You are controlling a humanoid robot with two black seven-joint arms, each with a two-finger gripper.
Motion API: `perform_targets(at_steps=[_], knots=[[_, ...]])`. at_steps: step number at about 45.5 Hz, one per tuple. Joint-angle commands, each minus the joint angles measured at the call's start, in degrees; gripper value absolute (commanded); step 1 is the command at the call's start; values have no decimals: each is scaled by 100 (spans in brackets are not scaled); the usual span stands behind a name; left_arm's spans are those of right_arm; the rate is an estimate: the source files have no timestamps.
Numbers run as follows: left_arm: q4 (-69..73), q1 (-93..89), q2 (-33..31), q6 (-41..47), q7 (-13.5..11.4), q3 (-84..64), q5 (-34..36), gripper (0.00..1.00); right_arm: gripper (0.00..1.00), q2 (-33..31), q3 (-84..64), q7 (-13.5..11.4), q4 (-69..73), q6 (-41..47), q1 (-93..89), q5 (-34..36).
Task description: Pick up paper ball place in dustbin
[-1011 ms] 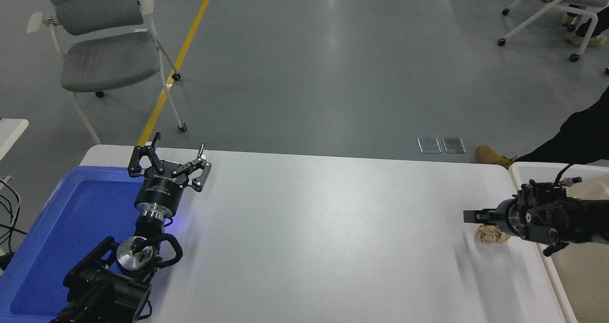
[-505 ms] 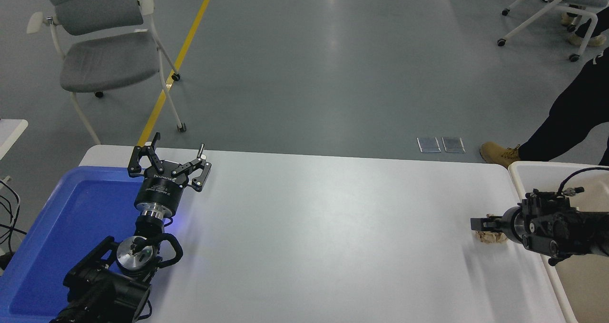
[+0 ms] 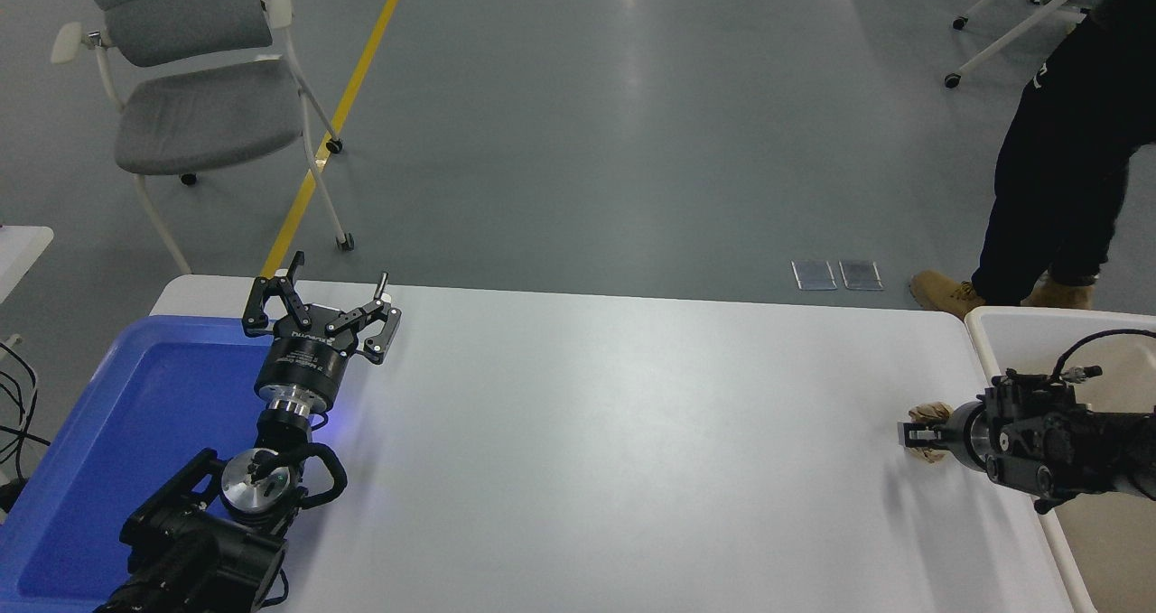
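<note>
The right gripper (image 3: 914, 434) comes in from the right edge, pointing steeply down and tilted left over the table (image 3: 614, 432). Its fingers are closed on the paper ball (image 3: 930, 414), which shows as tan crumples above and below the fingertips, wedged between them near the table's right end. The ball is a rough lump with no clear long axis or facing, and whether it touches the tabletop cannot be told. Just to the right, behind the wrist, stands the dustbin (image 3: 998, 324), its pale rim against the table's edge; the arm crosses over it.

The left gripper (image 3: 321, 311) is parked at the lower left, fingers spread, beside the blue tray (image 3: 135, 396). Print on its body is too small to read.

Beyond the table, a person's dark trouser legs (image 3: 1057, 171) and tan boots stand near the bin, and a grey chair (image 3: 194, 98) sits by a yellow floor line (image 3: 339, 112).
</note>
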Motion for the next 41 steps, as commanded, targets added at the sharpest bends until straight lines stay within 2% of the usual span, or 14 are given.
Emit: perform_targets(at_steps=[1,20,31,41], knots=[[0,0,0,0,0,0,0,99,0,16,17,6,6,0,-20,-4],[0,0,0,0,0,0,0,99,0,-133,87,76,217,70,243,5],[0,0,0,0,0,0,0,99,0,-1091,-9,296,1174,263,1385,-48],[0,0,0,-9,0,0,0,99,0,-2260,-97,305,2150,922,2809,-838]])
